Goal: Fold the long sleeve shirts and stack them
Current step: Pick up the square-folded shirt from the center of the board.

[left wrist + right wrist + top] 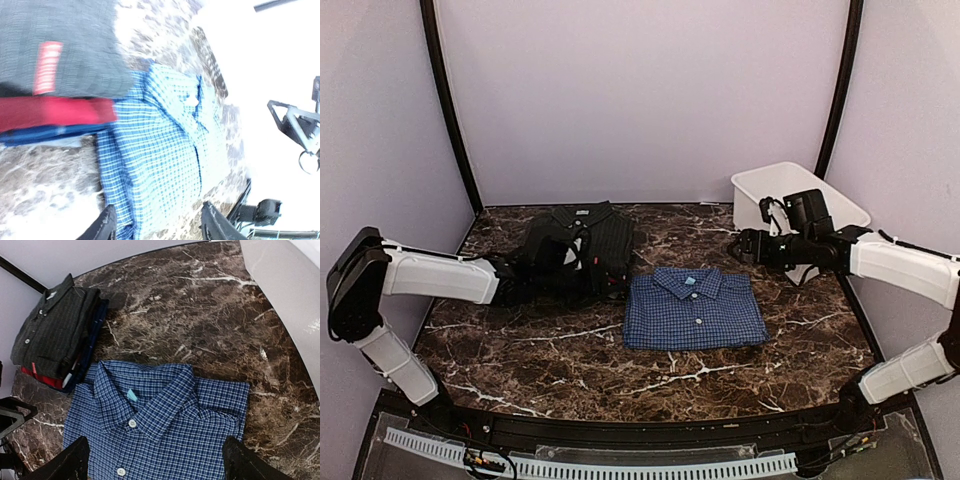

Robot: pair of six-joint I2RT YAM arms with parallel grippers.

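Folding looks done; step in hand is stacking. Blue check shirt (695, 308) lies folded on counter (570, 350), ahead of and below right tool (155, 442) and just ahead of left tool (157, 206); both tools spread, empty. Dark check shirt (52, 330) sits beside left tool, on top of red shirt (55, 112). Next probably needs 2 edge grips, then a level lift onto dark check shirt. Red shirt shows only an edge; left wrist view blurred, washed out.

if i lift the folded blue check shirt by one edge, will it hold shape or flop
Probably flops: the blue check shirt is soft cloth with nothing pinning its folds, so a one-edge lift would likely unfold it. Pushed, it may slide on the glossy marble table, but could bunch.
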